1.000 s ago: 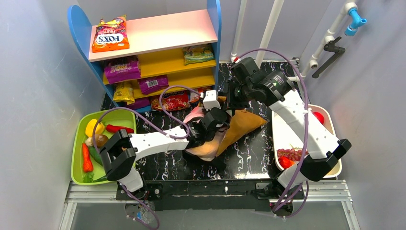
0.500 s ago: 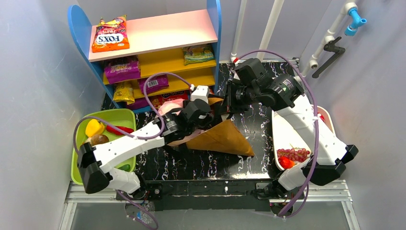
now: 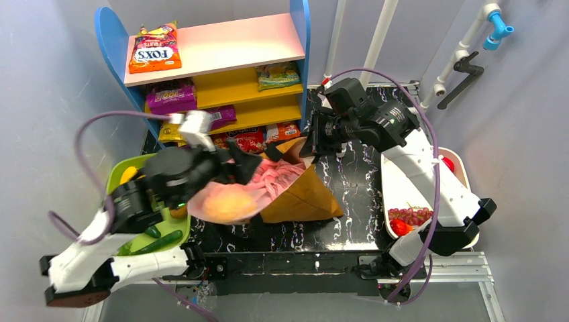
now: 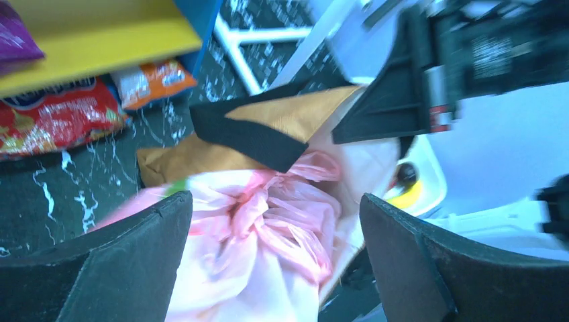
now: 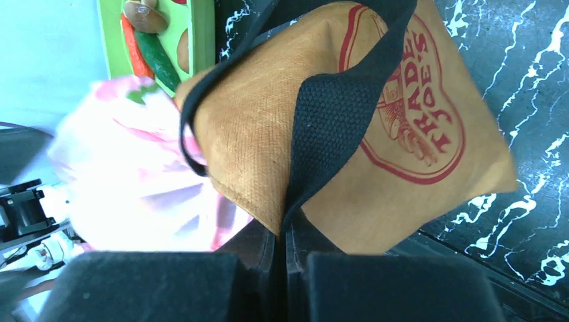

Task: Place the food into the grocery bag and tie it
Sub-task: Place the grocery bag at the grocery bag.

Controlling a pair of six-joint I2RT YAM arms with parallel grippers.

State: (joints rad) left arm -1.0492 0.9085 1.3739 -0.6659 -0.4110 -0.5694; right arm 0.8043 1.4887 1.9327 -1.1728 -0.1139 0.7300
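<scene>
One yellow-orange lump (image 3: pixel 227 204) shows through the grocery bag (image 3: pixel 276 176), lying mid-table, half out of the brown cloth bag (image 3: pixel 305 196). We judge loading barely begun. Grapes (image 3: pixel 406 215) wait at 3 o'clock, vegetables (image 3: pixel 160 240) in the green tray (image 3: pixel 134 159) at 9, packets (image 3: pixel 171 98) at 11. The pink bag is already knotted. Left gripper (image 4: pixel 274 201) hangs spread wide over the pink folds. A second ago it sat pinched at centre, and it has since swung toward 9, baring more of the bag. Right gripper (image 5: pixel 282 251) stays pressed on the black strap (image 5: pixel 335 114).
</scene>
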